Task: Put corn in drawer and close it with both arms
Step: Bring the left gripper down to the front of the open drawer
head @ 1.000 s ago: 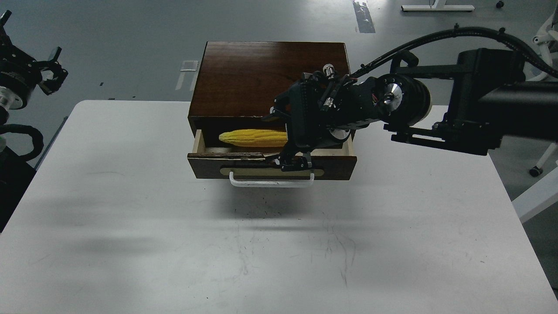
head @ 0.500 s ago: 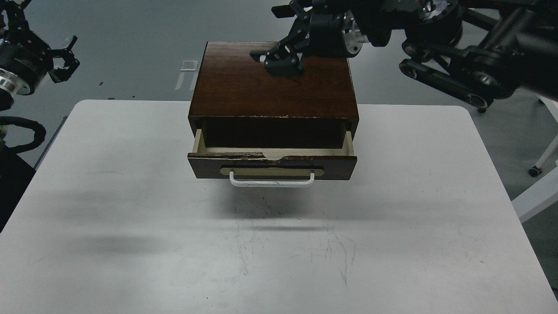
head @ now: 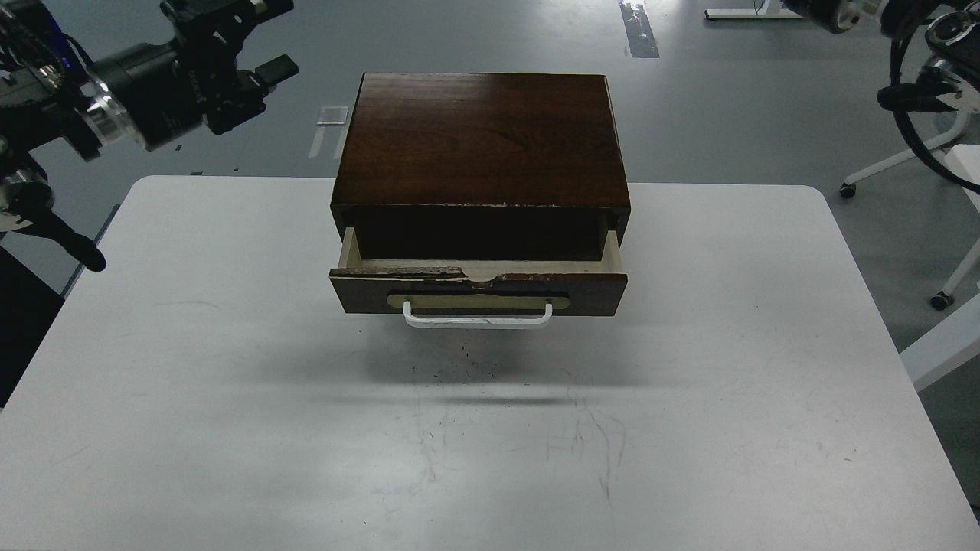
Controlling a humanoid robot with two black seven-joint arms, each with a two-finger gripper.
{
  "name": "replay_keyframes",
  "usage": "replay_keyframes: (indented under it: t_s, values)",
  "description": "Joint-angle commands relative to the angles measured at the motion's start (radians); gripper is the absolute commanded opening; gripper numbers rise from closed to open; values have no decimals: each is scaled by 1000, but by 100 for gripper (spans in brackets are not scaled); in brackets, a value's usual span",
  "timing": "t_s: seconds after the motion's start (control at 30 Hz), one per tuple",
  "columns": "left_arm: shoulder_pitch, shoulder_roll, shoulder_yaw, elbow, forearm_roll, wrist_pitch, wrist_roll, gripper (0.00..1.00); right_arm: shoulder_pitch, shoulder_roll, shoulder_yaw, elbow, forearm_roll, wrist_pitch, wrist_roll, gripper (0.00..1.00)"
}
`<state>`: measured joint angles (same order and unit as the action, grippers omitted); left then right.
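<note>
The drawer (head: 478,295) stands pulled partly out of the dark brown cabinet (head: 482,138), with its white bar handle (head: 477,320) facing me. What shows of its inside is dark and the corn is not visible. My left gripper (head: 264,38) is high at the upper left, left of the cabinet and well apart from it, with its prongs spread and nothing between them. Only part of my right arm (head: 911,46) shows at the upper right corner; its gripper is out of view.
The cabinet sits at the back middle of a white table (head: 230,383). White chair or stand legs (head: 949,268) are off the table's right edge. Grey floor lies behind.
The right arm has left the drawer, risen over the cabinet and swung away to the upper right. The corn no longer shows in the drawer. The left arm has moved right, toward the cabinet.
</note>
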<state>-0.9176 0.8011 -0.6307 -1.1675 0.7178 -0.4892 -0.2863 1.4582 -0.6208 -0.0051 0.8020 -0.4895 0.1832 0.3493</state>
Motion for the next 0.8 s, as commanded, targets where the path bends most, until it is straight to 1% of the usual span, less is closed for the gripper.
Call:
replay_keyframes:
  t_s: [0.0, 0.03, 0.07, 0.13, 0.17, 0.2, 0.23, 0.27, 0.3, 0.37, 0.47, 0.77]
  values:
    - [2, 18, -1, -176, 196, 1, -1, 77, -93, -20, 36, -59, 268, 44, -4, 100]
    - [2, 18, 0, -202, 227, 1, -1, 77, -108, -20, 48, -72, 308, 51, -4, 100]
    - [5, 20, 2, -248, 286, 1, -1, 74, -136, -22, 75, -104, 372, 74, -4, 100]
    - [6, 20, 2, -287, 346, 1, -1, 71, -163, -22, 108, -136, 429, 110, -4, 100]
    - [8, 18, 2, -323, 408, 1, -1, 65, -195, -22, 138, -168, 480, 154, -4, 100]
    - [8, 18, 2, -342, 437, 1, -1, 57, -212, -22, 155, -185, 503, 177, -4, 100]
    - [8, 20, 3, -378, 490, 1, -2, 37, -241, -22, 186, -216, 543, 215, -4, 100]
    - [9, 18, 6, -412, 523, 1, -5, 27, -268, -26, 220, -240, 564, 244, -4, 100]
    - [11, 20, 11, -431, 534, 1, -11, 19, -278, -30, 235, -248, 572, 257, -4, 100]
    - [19, 23, 43, -486, 540, 1, -17, 0, -311, -40, 281, -260, 586, 277, -4, 100]
    - [45, 24, 117, -556, 567, 1, -14, 0, -360, -72, 368, -264, 627, 305, -4, 100]
    - [62, -31, 255, -557, 805, 1, -16, 0, -504, -68, 445, -273, 841, 305, -1, 100]
